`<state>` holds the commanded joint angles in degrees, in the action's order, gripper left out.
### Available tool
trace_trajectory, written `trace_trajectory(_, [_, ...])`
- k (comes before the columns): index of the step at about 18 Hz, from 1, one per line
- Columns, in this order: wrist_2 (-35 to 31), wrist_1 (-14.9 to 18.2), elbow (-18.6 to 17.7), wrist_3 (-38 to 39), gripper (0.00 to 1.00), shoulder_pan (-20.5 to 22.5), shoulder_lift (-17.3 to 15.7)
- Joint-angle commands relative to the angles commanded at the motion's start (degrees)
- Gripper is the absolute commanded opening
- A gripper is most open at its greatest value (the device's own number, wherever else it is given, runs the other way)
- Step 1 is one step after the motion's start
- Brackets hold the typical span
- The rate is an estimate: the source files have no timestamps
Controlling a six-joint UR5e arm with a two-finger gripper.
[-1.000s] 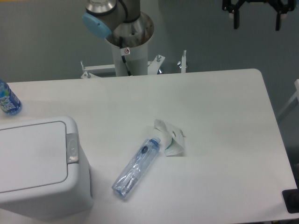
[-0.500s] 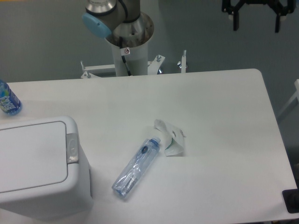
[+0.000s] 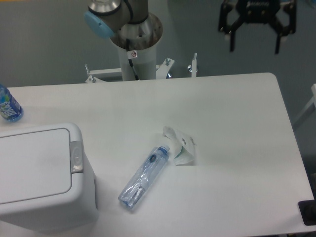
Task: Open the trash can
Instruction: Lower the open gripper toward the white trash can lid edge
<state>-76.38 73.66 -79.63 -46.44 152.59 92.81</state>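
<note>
The trash can (image 3: 42, 177) is a large boxy white bin at the front left of the table. Its flat lid panel (image 3: 29, 165) lies shut, with a small grey latch button (image 3: 76, 157) on its right edge. My gripper (image 3: 254, 47) hangs high above the table's far right edge, far from the bin. Its two black fingers are spread apart and hold nothing.
A clear plastic bottle (image 3: 144, 176) lies on its side mid-table, next to a crumpled white tissue (image 3: 180, 145). A blue-labelled bottle (image 3: 8, 106) stands at the far left edge. The arm's base column (image 3: 137, 42) stands behind the table. A dark object (image 3: 307, 213) sits at the front right corner.
My gripper has moved down and to the left, coming further into view. The trash can, bottles and tissue have not moved.
</note>
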Motion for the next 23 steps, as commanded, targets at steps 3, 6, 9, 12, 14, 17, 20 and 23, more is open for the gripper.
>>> trace_trajectory(3, [0.26, -1.41, 0.0, 9.32, 1.0, -3.86, 1.49])
trace_trajectory(6, [0.44, -3.25, 0.17, 22.66, 1.0, -8.78, 3.6])
trace_trajectory(9, [1.4, -6.68, 0.17, 32.18, 1.0, -13.35, 6.32])
trace_trajectory(12, [3.86, -7.82, 0.26, 36.85, 1.0, -15.47, 7.91])
trace_trajectory(14, [4.92, -9.32, 0.0, 39.75, 1.0, -17.31, 8.53])
trace_trajectory(17, [5.1, -10.99, 0.0, 42.3, 1.0, -19.34, 9.58])
trace_trajectory(20, [5.1, -11.17, 0.0, 42.49, 1.0, -21.01, 10.37])
trace_trajectory(23, [5.1, -11.17, -0.26, 42.66, 1.0, -22.24, 10.81])
